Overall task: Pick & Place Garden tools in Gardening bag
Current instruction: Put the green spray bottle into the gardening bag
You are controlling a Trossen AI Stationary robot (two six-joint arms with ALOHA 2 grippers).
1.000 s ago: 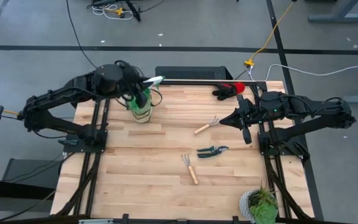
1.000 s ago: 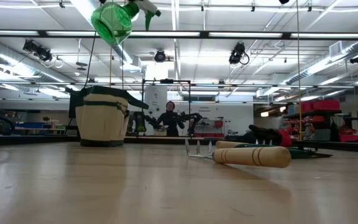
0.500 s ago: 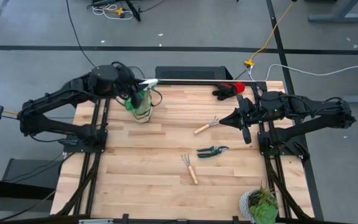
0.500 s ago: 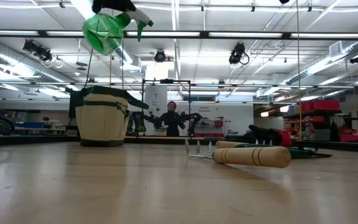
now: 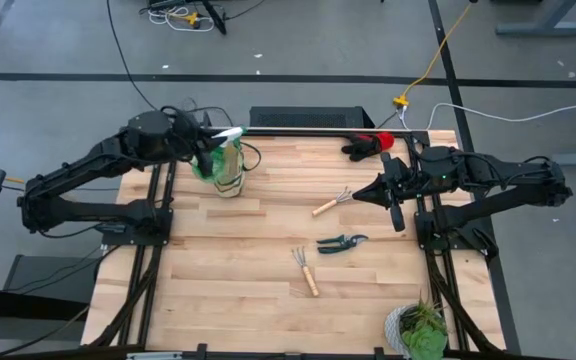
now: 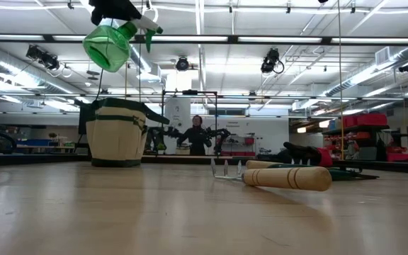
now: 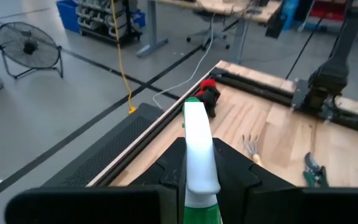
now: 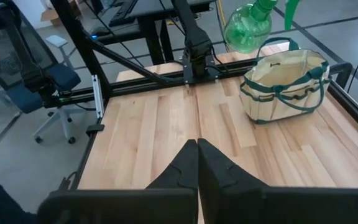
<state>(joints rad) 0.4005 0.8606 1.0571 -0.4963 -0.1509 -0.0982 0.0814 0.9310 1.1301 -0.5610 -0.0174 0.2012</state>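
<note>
High view: we log the left tool (image 5: 204,150) clamped on the green spray bottle (image 5: 211,160) above the gardening bag (image 5: 230,172) at 11 o'clock. We judge placing is in hand; next comes lowering into the mouth and release. Right tool (image 5: 361,195) waits at 2 o'clock, closed and empty.

Counts: two rakes (image 5: 332,202) (image 5: 304,270), one shears (image 5: 341,242), one gloves (image 5: 368,144).

Low view: bottle tilted above the bag (image 6: 117,132), apart.

Gardening bag (image 5: 230,172) mouth open upward, green spray bottle (image 6: 108,44) hanging just above it, bare table (image 5: 218,270) around
</note>
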